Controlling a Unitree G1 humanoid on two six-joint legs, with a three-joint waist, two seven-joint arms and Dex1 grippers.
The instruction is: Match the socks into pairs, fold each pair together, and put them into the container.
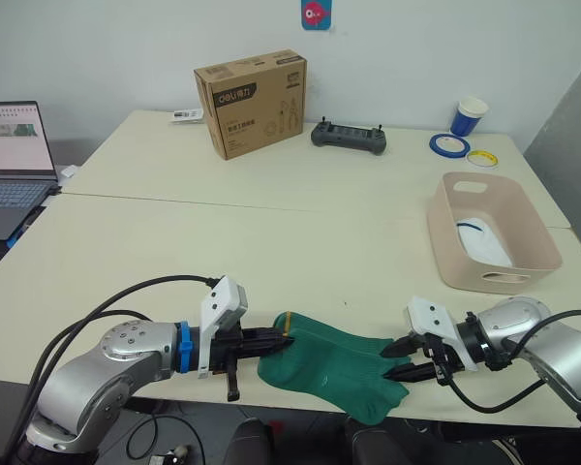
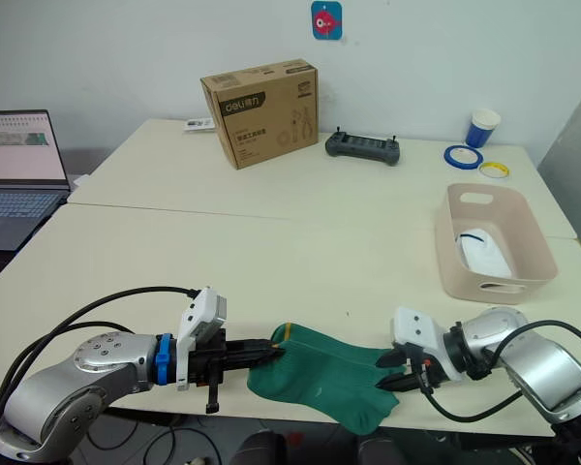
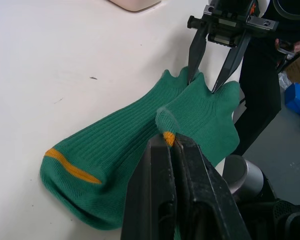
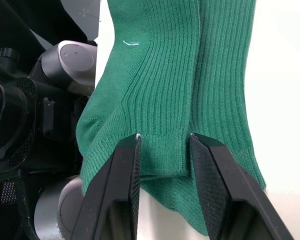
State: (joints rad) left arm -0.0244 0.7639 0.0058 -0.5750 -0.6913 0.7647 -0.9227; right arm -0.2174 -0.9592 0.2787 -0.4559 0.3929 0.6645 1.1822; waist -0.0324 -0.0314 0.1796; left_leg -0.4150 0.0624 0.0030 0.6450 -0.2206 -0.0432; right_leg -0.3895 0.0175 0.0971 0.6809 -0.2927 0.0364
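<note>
At the near edge of the tabletop (image 1: 271, 242): dark green pair of socks (image 1: 334, 363), two socks laid together, toes with yellow mark toward the robot's left, cuffs toward its right, one part hanging over the edge. Left tool (image 1: 276, 341): fingers clamped on a pinch of toe fabric, judged to anchor that end for folding. Right tool (image 1: 400, 356): fingers parted, tips straddling the cuff end of the pair and touching the cloth, judged as placed to take hold, not yet closed. Far right: the container (image 1: 445, 242), pale pink basin, well apart from the green pair, holding a white sock bundle (image 1: 484, 242) with dark stripe. Brown cardboard box (image 1: 252, 102) at the far side, not involved.
</note>
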